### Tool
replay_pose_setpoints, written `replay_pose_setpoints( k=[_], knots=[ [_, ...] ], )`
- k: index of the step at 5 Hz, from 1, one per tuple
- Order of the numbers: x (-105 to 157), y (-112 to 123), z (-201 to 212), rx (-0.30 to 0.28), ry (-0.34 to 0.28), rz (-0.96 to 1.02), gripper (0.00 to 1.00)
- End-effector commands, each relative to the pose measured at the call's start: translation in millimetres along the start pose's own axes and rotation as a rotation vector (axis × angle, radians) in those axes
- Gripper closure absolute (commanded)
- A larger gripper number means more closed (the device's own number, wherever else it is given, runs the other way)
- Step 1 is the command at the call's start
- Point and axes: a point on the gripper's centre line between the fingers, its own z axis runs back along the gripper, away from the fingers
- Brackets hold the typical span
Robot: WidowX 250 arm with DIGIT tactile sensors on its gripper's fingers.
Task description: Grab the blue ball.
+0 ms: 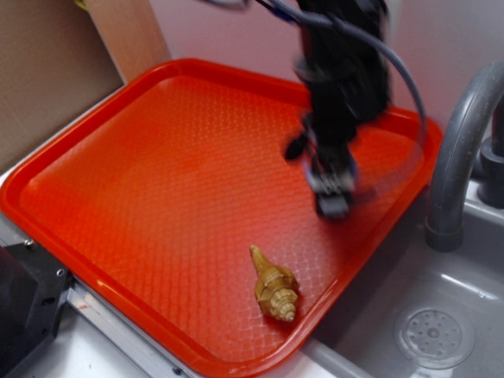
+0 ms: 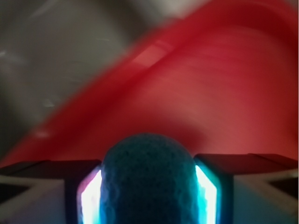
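Observation:
In the wrist view the blue ball (image 2: 147,182), dimpled and dark teal in shadow, fills the gap between my two fingers (image 2: 84,191), which press on both its sides. My gripper (image 2: 148,196) is shut on it, above the blurred red tray (image 2: 233,93). In the exterior view the black arm hangs over the right side of the tray (image 1: 118,197), with the gripper (image 1: 332,193) blurred by motion; the ball is hidden there by the fingers.
A tan spiral seashell (image 1: 274,288) lies near the tray's front edge. A grey faucet (image 1: 457,157) and a sink with a drain (image 1: 433,337) stand to the right. A brown board (image 1: 47,71) leans at the back left.

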Motion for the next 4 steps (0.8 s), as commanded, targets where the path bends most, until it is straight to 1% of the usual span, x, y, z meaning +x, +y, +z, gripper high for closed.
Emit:
replay_pose_setpoints(
  k=[1, 2, 3, 4],
  knots=[
    [-100.4, 38.8, 118.1, 0.044, -0.046, 0.516, 1.0],
    [-150.2, 58.4, 165.8, -0.077, 0.053, 0.771, 1.0],
    [-187.9, 81.2, 174.6, -0.101, 0.028, 1.024, 1.0],
    [-201.9, 96.3, 173.3, -0.008, 0.101, 1.264, 1.0]
  ],
)
